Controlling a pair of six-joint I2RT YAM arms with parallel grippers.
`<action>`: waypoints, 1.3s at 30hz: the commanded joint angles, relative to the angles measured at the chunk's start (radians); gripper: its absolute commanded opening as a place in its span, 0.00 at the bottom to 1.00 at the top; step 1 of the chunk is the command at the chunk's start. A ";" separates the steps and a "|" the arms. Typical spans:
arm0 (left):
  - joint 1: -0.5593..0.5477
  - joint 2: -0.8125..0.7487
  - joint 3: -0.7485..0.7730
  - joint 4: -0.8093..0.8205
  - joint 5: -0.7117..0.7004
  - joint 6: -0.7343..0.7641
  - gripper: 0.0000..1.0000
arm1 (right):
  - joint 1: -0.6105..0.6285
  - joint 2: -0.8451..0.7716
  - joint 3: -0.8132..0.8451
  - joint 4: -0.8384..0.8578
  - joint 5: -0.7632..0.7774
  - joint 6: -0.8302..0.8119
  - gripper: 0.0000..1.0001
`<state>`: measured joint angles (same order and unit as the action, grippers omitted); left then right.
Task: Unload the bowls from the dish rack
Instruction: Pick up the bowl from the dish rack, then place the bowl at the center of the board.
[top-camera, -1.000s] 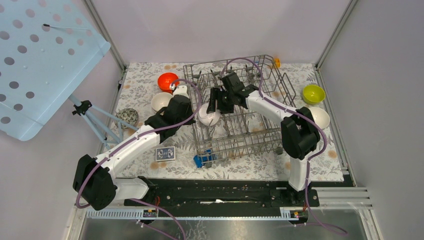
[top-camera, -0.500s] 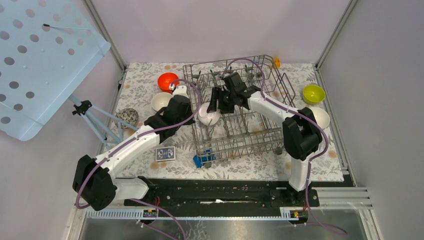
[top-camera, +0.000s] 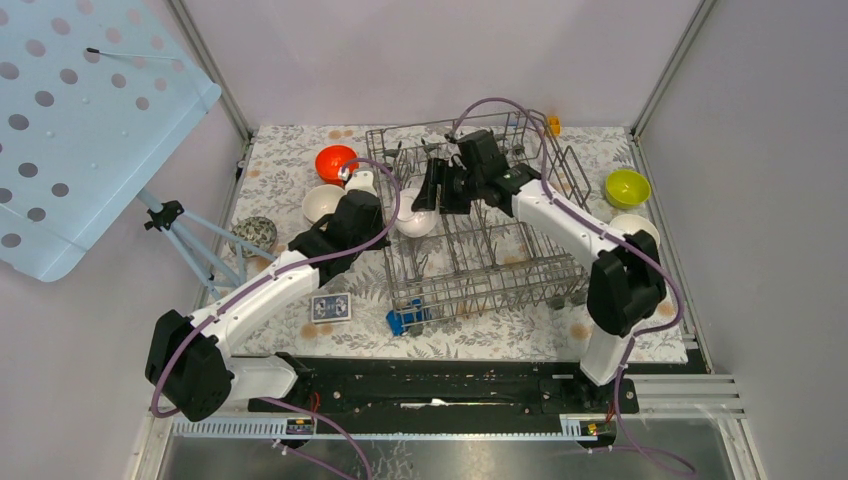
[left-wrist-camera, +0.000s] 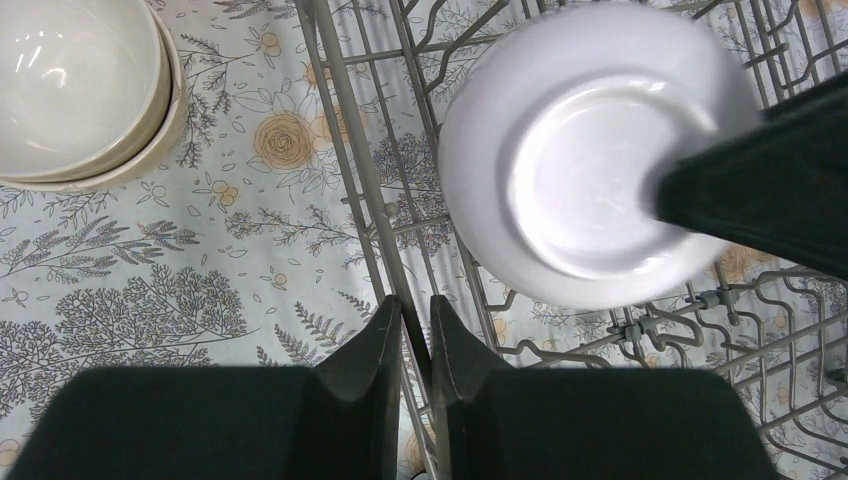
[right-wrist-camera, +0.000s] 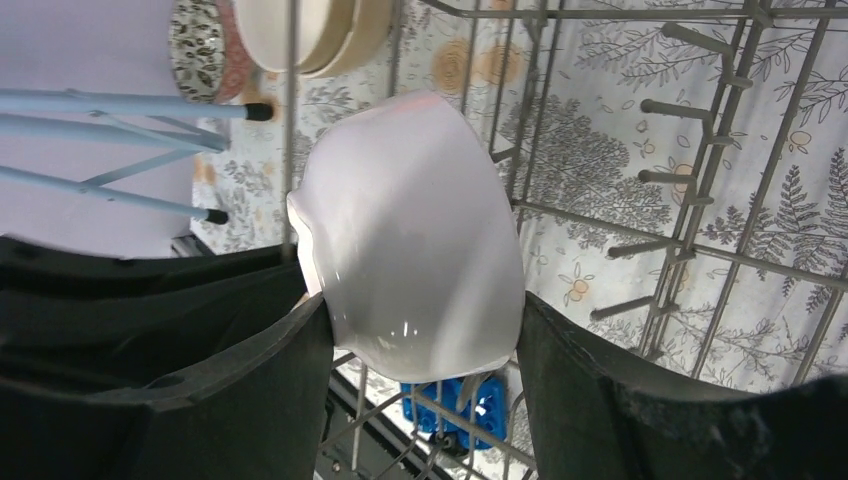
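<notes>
A white bowl (top-camera: 416, 223) hangs over the left part of the grey wire dish rack (top-camera: 500, 262), with my right gripper (top-camera: 427, 207) shut on it. In the right wrist view the bowl (right-wrist-camera: 410, 250) sits tilted between both fingers of the right gripper (right-wrist-camera: 420, 312). My left gripper (left-wrist-camera: 415, 322) is shut on the rack's left rim wire (left-wrist-camera: 345, 150), just below the lifted bowl (left-wrist-camera: 570, 160). Outside the rack stand an orange-red bowl (top-camera: 335, 160), stacked beige bowls (top-camera: 325, 203), a yellow-green bowl (top-camera: 627, 187) and a white bowl (top-camera: 643, 230).
A speckled bowl (top-camera: 256, 235) lies left of the left arm. A card deck (top-camera: 330, 307) lies left of the rack, and a blue toy car (top-camera: 405, 320) lies under the rack's front left corner. A light-blue stand's legs (top-camera: 190, 240) reach in at the left. Upright tines (right-wrist-camera: 690, 180) fill the rack floor.
My right gripper has risen and moved toward the back of the rack with the white bowl in it. The left arm has stayed on the rack's rim.
</notes>
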<state>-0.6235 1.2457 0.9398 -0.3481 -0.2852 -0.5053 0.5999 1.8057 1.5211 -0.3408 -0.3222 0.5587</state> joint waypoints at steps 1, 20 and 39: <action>-0.004 -0.001 -0.004 -0.044 0.052 0.022 0.00 | -0.010 -0.116 0.076 -0.038 -0.029 -0.010 0.35; -0.001 0.051 0.065 -0.036 0.054 0.025 0.00 | -0.022 -0.464 0.208 -0.198 0.175 -0.216 0.33; 0.061 0.308 0.348 -0.097 0.045 0.086 0.00 | 0.123 -0.733 -0.036 -0.041 0.298 -0.530 0.33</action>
<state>-0.5888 1.5116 1.2221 -0.4549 -0.2630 -0.4614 0.7017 1.1286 1.5440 -0.5247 -0.0441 0.1139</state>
